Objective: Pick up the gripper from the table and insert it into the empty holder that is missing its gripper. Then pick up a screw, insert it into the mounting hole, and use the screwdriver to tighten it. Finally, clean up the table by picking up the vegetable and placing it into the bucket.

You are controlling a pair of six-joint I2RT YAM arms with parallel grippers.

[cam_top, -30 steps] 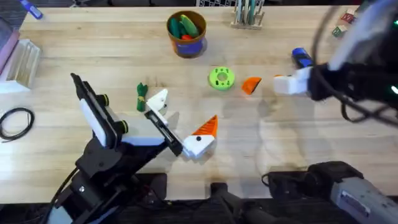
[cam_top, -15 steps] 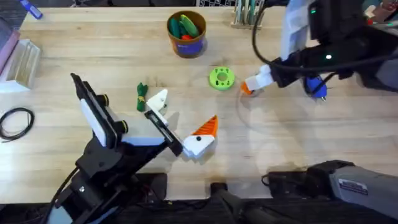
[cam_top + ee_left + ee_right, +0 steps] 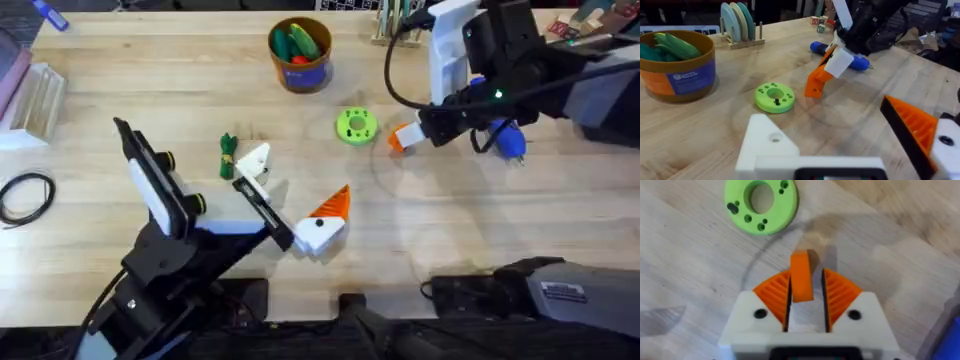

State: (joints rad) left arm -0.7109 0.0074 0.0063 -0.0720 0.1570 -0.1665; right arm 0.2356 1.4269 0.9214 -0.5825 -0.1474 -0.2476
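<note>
Two arms work over a pale, grained wooden bench [image 3: 150, 90]. Nearest the bases, the left pincer [image 3: 290, 210] lies low over the wood; one white finger carries a ribbed orange wedge, while the other is a bare white blocky holder [image 3: 771, 142] with a small round hole, so its fingers stand wide apart with nothing between them. Much of that arm's black body is cut off by the overhead view's lower edge. Just beside the bare holder lies the vegetable [image 3: 228, 154], a small dark-green piece whose details are too small to make out. Farther out sits a round bright-green disc [image 3: 355, 126], flat, with a central opening and small holes. Just beside it, the right pincer [image 3: 405, 135] has its two ribbed orange pads nearly closed on the gripper [image 3: 801, 277], a smooth orange wedge standing edge-on, not yet gripped, between them, its tip at the wood; whether it touches cannot be told. Behind that arm the blue cylindrical screwdriver [image 3: 505, 138] lies partly hidden by cabling. Farthest off stands the bucket [image 3: 300, 55], round, orange-brown rimmed, with green and red pieces inside.
</note>
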